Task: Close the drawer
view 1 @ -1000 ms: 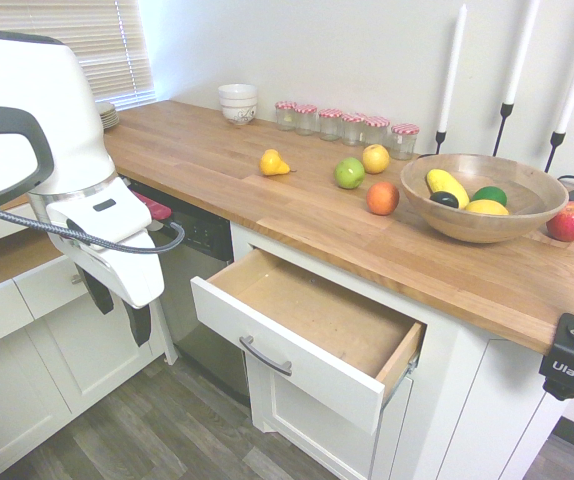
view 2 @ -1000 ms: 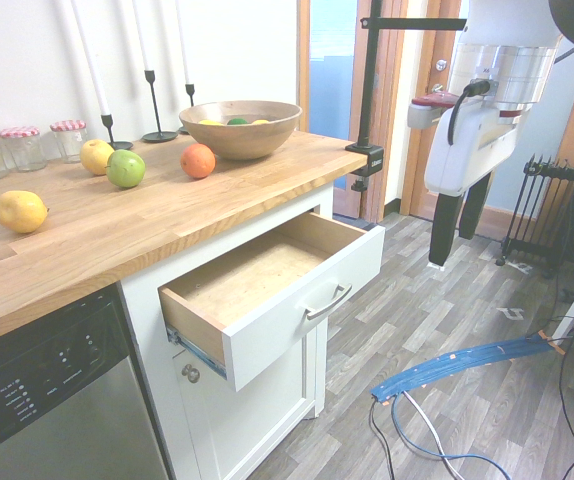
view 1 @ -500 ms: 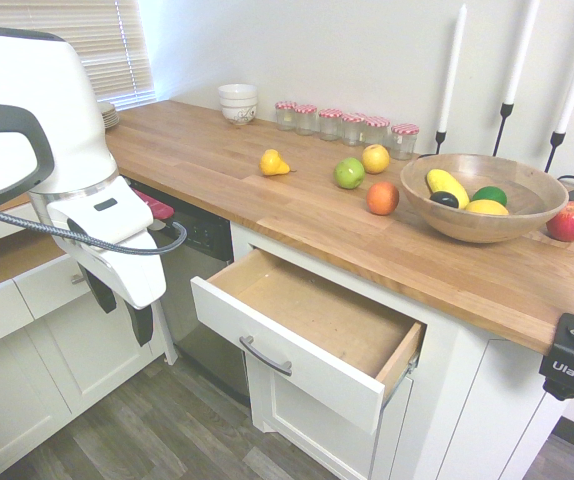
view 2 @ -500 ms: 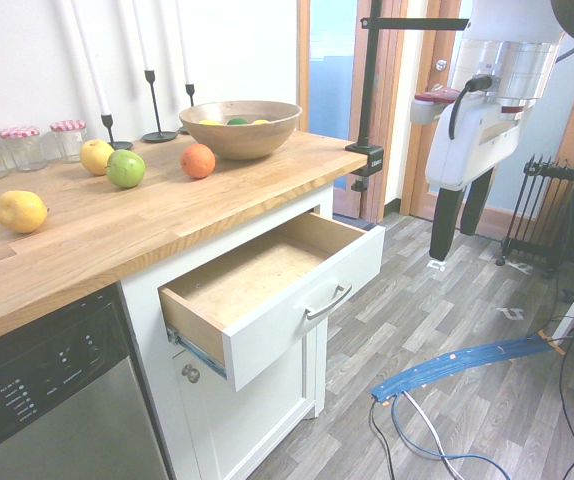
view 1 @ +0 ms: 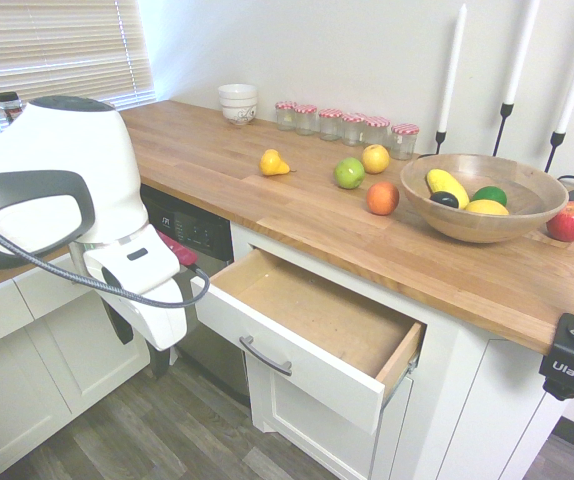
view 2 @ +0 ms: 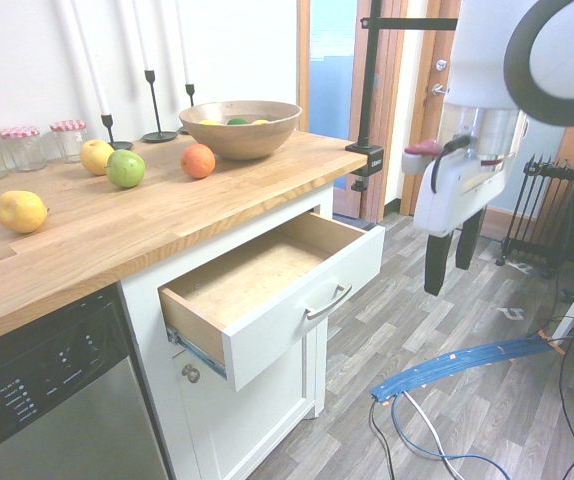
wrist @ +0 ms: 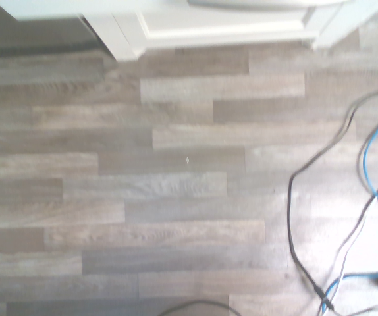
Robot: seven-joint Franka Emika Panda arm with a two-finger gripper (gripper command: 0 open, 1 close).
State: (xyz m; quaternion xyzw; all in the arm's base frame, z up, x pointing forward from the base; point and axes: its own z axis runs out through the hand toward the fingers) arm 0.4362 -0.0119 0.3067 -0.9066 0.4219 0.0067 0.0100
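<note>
The drawer (view 1: 312, 375) (view 2: 285, 318) under the wooden countertop stands pulled far out, its light wooden box bare inside. A slim silver bar handle (view 1: 265, 357) (view 2: 328, 302) runs across its white front. My gripper (view 1: 139, 350) (view 2: 447, 278) hangs over the floor with its dark fingers pointing down, open and holding nothing. It is apart from the drawer, out in front of the white panel and off to the side nearer the dishwasher. The wrist view shows grey plank floor with cables and the white cabinet base (wrist: 222, 23).
On the countertop (view 1: 267, 210) lie loose fruit, a wooden bowl (view 1: 484, 197) of fruit, jars and candle holders. A dishwasher (view 1: 202, 235) adjoins the drawer cabinet, with white cabinets (view 1: 27, 350) further left. Cables (view 2: 447, 365) lie on the floor.
The arm has swung lower and closer to the drawer front. The fingers stay open and the drawer has not moved.
</note>
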